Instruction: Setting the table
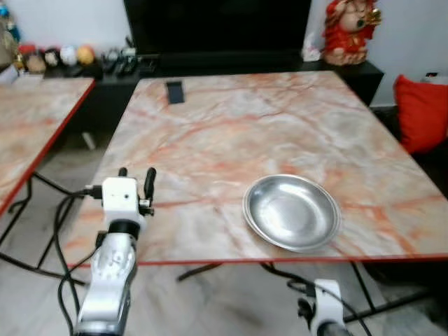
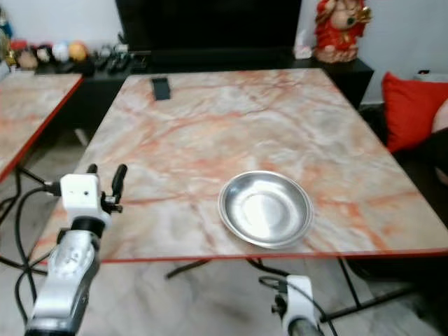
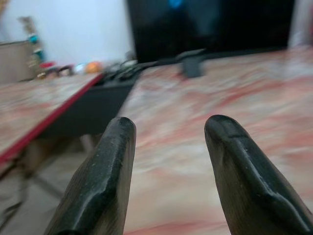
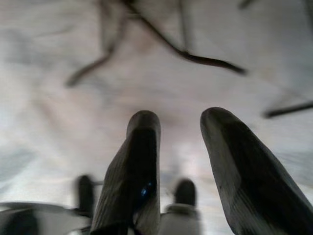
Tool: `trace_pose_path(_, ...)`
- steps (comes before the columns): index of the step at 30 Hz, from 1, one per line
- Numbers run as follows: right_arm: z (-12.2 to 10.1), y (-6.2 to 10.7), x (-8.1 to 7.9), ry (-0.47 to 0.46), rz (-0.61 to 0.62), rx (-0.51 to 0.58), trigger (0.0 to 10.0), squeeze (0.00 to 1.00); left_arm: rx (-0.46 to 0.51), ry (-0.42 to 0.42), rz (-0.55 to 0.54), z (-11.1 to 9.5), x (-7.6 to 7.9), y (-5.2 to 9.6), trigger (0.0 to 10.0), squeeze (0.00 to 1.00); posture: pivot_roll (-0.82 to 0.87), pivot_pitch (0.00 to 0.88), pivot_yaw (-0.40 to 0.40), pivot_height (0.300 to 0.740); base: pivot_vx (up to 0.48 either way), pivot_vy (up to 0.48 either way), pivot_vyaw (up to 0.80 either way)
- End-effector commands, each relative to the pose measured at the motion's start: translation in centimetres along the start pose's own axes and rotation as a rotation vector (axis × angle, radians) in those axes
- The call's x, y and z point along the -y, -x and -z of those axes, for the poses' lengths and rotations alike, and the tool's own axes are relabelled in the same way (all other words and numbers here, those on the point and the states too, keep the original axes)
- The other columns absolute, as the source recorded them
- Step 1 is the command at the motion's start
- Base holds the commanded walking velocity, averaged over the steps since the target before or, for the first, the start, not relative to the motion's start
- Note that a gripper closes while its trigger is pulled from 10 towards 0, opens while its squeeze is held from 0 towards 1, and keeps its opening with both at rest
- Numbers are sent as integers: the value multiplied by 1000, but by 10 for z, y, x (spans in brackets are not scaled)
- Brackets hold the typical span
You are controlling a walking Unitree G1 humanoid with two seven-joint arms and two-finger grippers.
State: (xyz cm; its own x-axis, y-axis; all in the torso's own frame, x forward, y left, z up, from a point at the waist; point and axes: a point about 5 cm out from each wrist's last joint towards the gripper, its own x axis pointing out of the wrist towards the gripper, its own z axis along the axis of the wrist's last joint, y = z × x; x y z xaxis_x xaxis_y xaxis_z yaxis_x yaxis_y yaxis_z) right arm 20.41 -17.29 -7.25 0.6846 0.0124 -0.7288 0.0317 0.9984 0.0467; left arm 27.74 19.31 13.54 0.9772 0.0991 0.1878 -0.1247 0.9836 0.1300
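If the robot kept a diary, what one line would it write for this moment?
table setting | steel plate on marble table, untouched | left gripper open over table's near left edge | right gripper open, low, facing floor

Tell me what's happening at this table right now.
Nothing is being held. A steel plate sits alone near the front edge of the marble table, with a small dark object at the far side. The left gripper is raised over the table's front left edge, fingers open and empty. The right gripper hangs low, open, pointing at the floor.
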Motion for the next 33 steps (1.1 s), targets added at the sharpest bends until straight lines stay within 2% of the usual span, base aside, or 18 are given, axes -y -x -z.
trace_pose_path(1,1,1,6,-1,12,-5,10000,0,24,7,7,-5,5,-2,10000,0,-36,0,19,740,0,412,0)
trace_pose_path(33,8,2,5,16,3,-36,10000,0,43,14,-14,-11,1,-5,10000,0,-33,0,21,740,0,412,0)
